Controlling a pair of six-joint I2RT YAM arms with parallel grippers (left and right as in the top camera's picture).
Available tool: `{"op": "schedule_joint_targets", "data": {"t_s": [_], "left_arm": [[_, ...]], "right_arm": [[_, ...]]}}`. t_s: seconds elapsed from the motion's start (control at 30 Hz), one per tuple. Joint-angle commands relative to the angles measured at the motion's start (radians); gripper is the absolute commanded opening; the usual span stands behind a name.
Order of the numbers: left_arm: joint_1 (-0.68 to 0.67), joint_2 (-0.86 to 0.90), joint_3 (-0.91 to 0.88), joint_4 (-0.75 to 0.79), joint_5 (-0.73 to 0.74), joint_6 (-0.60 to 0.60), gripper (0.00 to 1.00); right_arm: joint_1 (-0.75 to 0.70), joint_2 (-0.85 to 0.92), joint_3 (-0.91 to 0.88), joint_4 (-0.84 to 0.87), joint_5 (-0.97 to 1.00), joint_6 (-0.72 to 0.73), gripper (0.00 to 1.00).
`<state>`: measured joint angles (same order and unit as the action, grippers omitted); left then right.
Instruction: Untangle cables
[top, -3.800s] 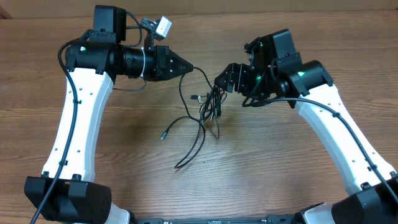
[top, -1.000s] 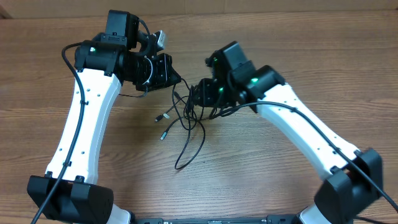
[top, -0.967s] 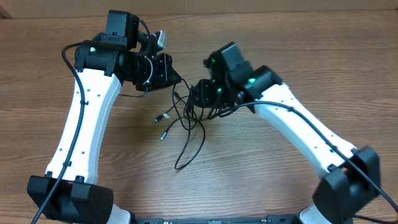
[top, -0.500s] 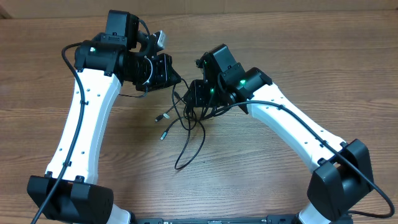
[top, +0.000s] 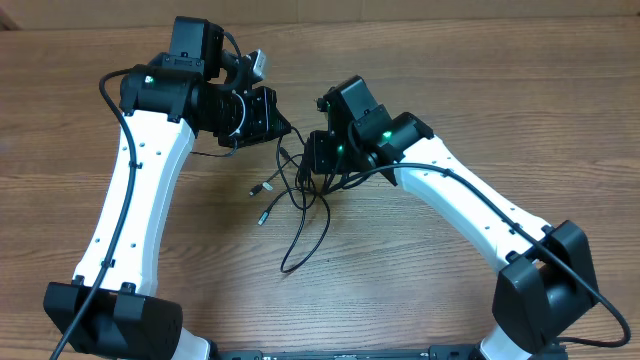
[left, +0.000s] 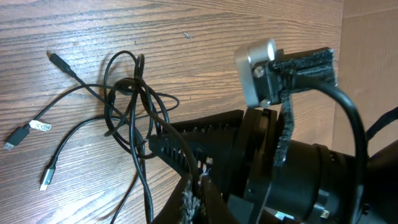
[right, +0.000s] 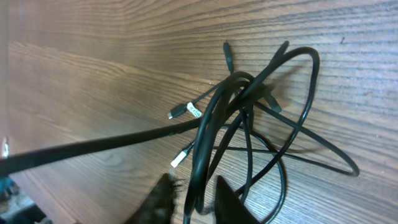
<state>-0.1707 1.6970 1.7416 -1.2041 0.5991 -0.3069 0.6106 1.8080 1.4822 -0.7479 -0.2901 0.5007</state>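
Overhead: cables (top: 300, 195) knotted between left gripper (top: 284, 129) and right gripper (top: 316, 160)

The black cables are seen lying on the wooden desk (top: 450, 80), near its middle and somewhat toward the far edge. Several strands are crossed in a knot, and one long loop is trailed toward the near edge. Two connector plugs (top: 263, 217) are laid loose just left of the knot. The left gripper's jaws are closed together, and a single strand is pinched at their tips and stretched down to the knot. The right gripper is set over the knot's right side. In the right wrist view, a few strands are seen passing between its fingers (right: 230, 202), which stand close together. Whether those strands are clamped cannot be told.
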Motion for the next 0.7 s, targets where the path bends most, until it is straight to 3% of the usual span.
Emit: {"op": "schedule_joint_targets", "data": {"t_s": [0.0,0.1,0.2,0.5,0.57,0.67], "left_arm": [[-0.009,-0.028,0.012,-0.002,0.019,0.011,0.04],[-0.010,-0.029,0.012,-0.003,0.020,0.011,0.04],[-0.010,-0.029,0.012,-0.004,0.033,0.010,0.04],[-0.010,-0.029,0.012,-0.006,0.027,0.007,0.04],[-0.009,-0.029,0.012,-0.017,-0.026,0.006,0.04],[-0.006,-0.028,0.012,-0.065,-0.261,-0.080,0.04]], "right_arm": [[0.006,0.012,-0.006,0.013,0.027,-0.001,0.09],[0.006,0.014,-0.006,0.011,0.027,-0.001,0.09],[0.006,0.029,-0.006,0.009,0.027,-0.002,0.17],[0.006,0.044,-0.005,0.026,0.023,-0.001,0.04],[0.005,0.032,0.006,0.021,0.024,-0.001,0.04],[-0.017,-0.029,0.026,0.010,0.024,0.000,0.04]]}}
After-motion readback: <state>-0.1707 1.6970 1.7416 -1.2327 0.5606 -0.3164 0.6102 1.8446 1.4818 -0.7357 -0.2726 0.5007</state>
